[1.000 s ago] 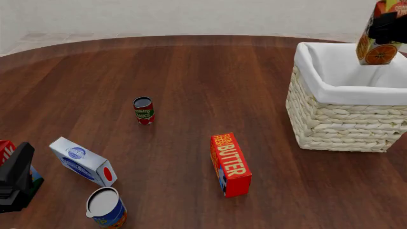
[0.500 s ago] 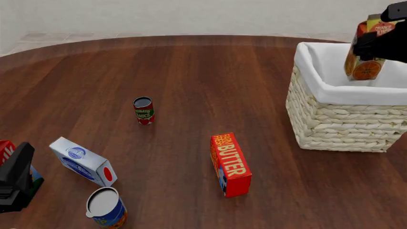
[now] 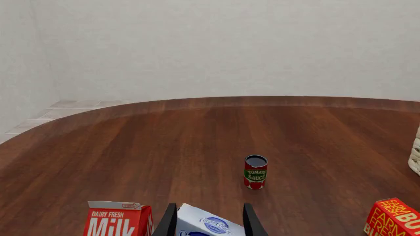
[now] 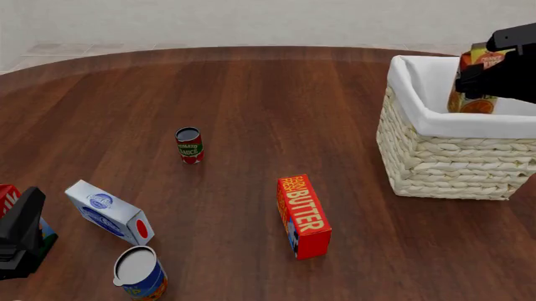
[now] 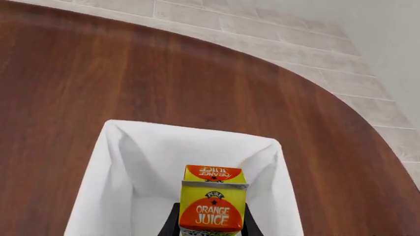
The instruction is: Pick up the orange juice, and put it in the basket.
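Orange juice point(image 4: 474, 81) sits at the upper right of the front frame, its lower half below the rim of the basket point(image 4: 452, 160), inside the white lining — gable top and upper part are above the rim. Whether its base touches the basket floor is hidden. Right tool point(image 4: 496, 75) is clamped on the carton's upper part; in the right wrist view the dark fingers point(image 5: 172, 221) flank the carton point(image 5: 213, 206) on both sides, with the basket lining point(image 5: 118, 172) below it.

Out on the counter point(image 4: 277, 100): butter box point(image 4: 304, 216) lies lower centre, well apart from the basket; tomato sauce can point(image 4: 189, 145) stands upright centre-left; white-and-blue carton point(image 4: 109, 212) lies on its side lower left, with a blue can point(image 4: 140, 273) just below it at the bottom edge.

Left tool point(image 4: 21, 232) hangs at the lower-left edge, holding nothing — in its wrist view the fingers point(image 3: 167, 221) are spread apart, framing the white-and-blue carton point(image 3: 210, 225), milk carton point(image 3: 118, 219) beside it.
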Controlling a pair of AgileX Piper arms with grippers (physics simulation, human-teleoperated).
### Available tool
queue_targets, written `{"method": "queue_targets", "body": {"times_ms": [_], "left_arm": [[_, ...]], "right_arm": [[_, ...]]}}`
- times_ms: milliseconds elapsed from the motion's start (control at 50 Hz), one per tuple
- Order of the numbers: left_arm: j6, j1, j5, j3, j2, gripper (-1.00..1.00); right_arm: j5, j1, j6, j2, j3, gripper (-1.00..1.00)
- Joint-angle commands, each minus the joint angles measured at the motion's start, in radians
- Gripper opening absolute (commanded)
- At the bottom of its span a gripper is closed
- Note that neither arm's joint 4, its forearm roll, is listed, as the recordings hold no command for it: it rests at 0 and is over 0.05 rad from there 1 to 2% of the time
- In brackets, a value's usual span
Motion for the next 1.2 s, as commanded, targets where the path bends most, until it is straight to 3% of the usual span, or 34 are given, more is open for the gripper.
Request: {"method": "queue_targets", "body": {"times_ms": [20, 320, 340, 1200], "left_arm": [[0.0, 0.0, 0.0, 0.0, 0.0, 1.0], [0.0, 0.0, 0.0, 0.0, 0.0, 1.0], [0.0, 0.0, 0.0, 0.0, 0.0, 1.0], [0.0, 0.0, 0.0, 0.0, 0.0, 1.0]], "right_arm": [[-0.017, -0.002, -0.001, 0.025, 0.005, -1.0], [-0.018, 0.0, -0.007, 0.042, 0.006, -1.0], [-0.014, 0.001, -0.01, 0.05, 0.002, 1.0], [0.026, 0.01, 0.01, -0.013, -0.033, 1.0]]}}
